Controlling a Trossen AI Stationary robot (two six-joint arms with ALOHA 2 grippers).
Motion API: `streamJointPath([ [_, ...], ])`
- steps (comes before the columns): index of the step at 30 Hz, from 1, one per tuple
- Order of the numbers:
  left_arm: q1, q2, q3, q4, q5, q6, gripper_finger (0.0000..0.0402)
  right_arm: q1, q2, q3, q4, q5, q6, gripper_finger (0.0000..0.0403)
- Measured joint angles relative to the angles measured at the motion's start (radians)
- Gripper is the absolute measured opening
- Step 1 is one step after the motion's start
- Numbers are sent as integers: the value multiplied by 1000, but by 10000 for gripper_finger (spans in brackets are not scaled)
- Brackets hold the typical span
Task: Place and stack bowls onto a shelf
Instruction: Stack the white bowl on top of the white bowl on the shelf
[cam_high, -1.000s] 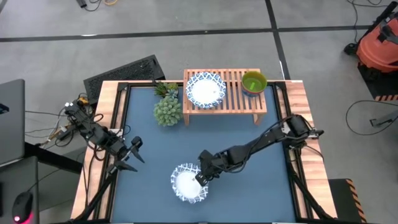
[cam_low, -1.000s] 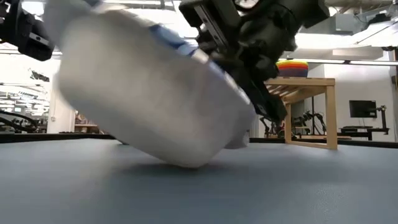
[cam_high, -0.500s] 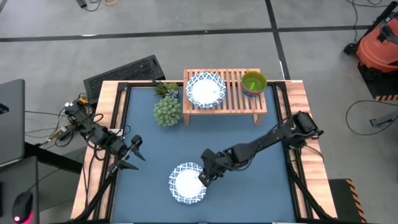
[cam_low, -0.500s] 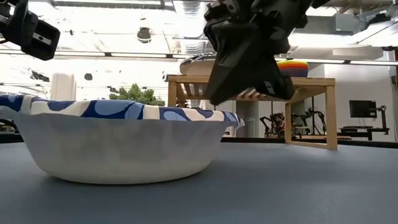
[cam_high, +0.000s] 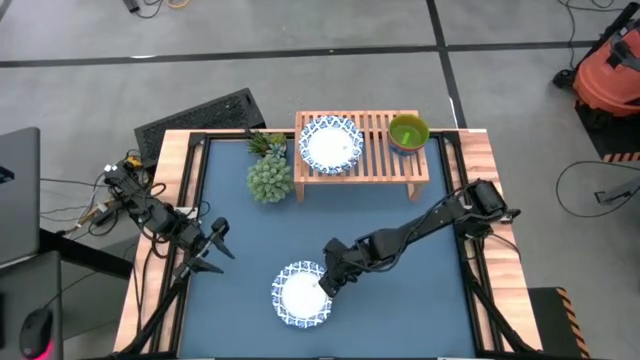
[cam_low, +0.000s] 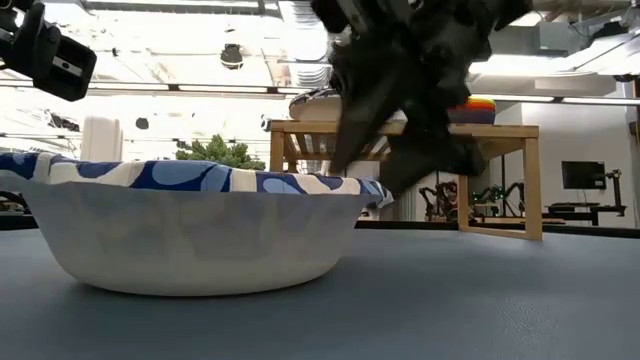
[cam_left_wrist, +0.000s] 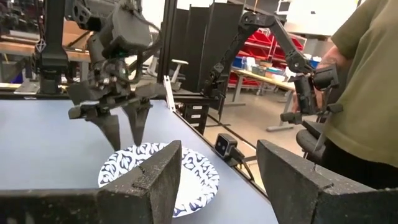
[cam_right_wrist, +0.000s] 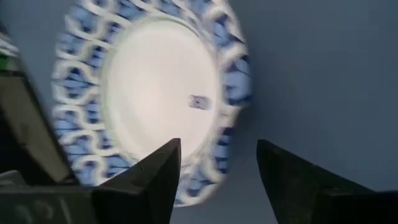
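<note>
A blue-and-white patterned bowl (cam_high: 302, 297) rests upright on its base on the blue table near the front edge, large in the low view (cam_low: 195, 230). My right gripper (cam_high: 322, 285) stands open just above the bowl's right rim (cam_left_wrist: 126, 144), one finger on each side of it, apart from it. The light-wood shelf (cam_high: 375, 165) at the far edge carries another patterned bowl (cam_high: 331, 143) and a stack of small bowls, the green one on top (cam_high: 408, 131). My left gripper (cam_high: 205, 250) waits open at the table's left.
A green spiky plant (cam_high: 268, 170) stands left of the shelf. A wooden border (cam_high: 190, 160) frames the table. A person in an olive shirt (cam_left_wrist: 367, 93) stands beyond the table's front edge. Bare blue table lies between the near bowl and the shelf.
The near bowl was tilted in my right gripper's hold, one edge down on the table; it has dropped flat onto its base. My right gripper has opened, let go of the rim and risen slightly.
</note>
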Motion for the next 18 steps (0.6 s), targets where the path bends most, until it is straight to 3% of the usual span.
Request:
streamJointPath([
  [10, 0, 1, 0, -15, 1, -37, 197, 0, 65, -1, 36, 3, -31, 205],
  [13, 0, 1, 0, -30, 0, -51, 197, -2, 62, 0, 35, 3, -22, 151],
  [18, 0, 0, 0, -39, -21, -58, 197, -9, 60, -2, 26, -2, 8, 24],
])
